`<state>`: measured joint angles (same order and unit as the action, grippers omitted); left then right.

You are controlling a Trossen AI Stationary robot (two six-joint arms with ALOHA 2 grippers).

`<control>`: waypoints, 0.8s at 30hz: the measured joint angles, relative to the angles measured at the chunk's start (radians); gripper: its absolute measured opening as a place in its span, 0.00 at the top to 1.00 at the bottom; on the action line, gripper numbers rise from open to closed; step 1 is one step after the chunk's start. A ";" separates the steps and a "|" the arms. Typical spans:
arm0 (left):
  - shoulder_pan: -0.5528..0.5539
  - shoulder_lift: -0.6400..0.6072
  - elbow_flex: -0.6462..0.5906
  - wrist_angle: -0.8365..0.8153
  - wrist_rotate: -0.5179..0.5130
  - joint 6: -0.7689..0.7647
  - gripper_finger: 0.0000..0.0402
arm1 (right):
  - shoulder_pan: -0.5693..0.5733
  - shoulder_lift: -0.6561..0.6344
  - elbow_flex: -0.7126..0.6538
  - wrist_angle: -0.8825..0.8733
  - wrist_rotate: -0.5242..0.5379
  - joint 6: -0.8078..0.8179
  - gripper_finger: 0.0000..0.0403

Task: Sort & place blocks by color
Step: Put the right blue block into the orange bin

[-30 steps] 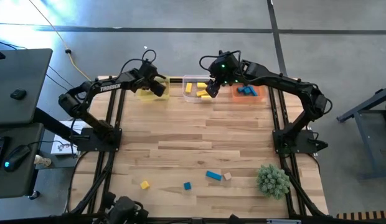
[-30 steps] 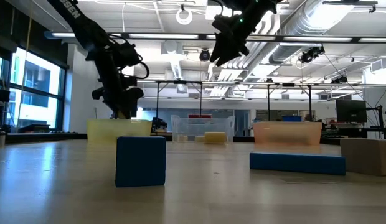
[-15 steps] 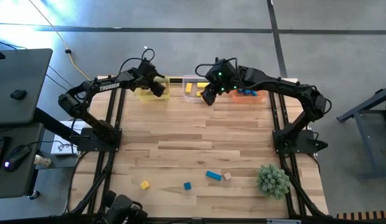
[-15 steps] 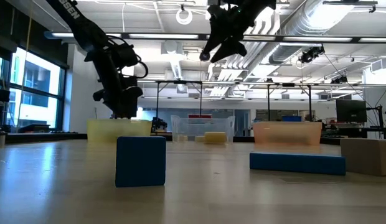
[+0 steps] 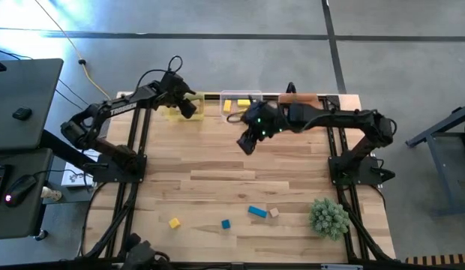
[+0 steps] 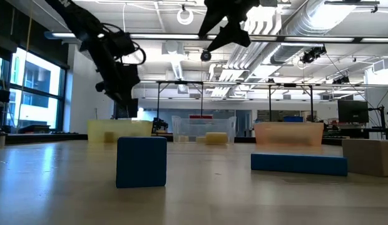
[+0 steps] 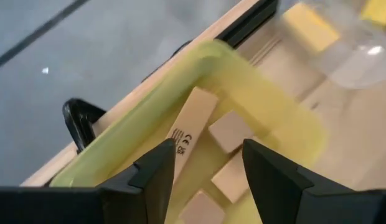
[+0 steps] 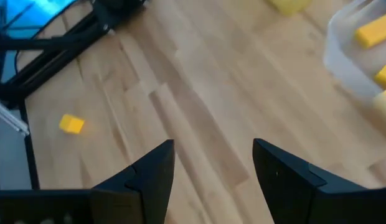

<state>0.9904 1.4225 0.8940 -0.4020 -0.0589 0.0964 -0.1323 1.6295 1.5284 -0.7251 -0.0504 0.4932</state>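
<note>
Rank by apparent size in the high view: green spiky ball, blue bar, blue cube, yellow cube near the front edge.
1. green spiky ball, clearly largest
2. blue bar
3. yellow cube and blue cube: they look about alike, so I won't rank them.

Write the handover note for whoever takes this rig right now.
Left gripper: open, empty, above the yellow tub, which holds tan blocks.
Right gripper: open, empty, over the table's middle, off the clear tub.
Done: yellow blocks lie in the clear tub; the orange tub is largely hidden by the right arm.
Left: four loose blocks near the front edge: yellow cube, blue cube, blue bar, tan cube.
</note>
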 joint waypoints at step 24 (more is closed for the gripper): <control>-0.272 -0.201 0.000 -0.243 0.086 -0.068 0.56 | 0.345 0.169 0.000 -0.183 0.047 0.244 0.36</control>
<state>0.7183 1.2213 0.8944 -0.6453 0.0270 0.0284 0.2126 1.7989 1.5280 -0.9080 -0.0037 0.7368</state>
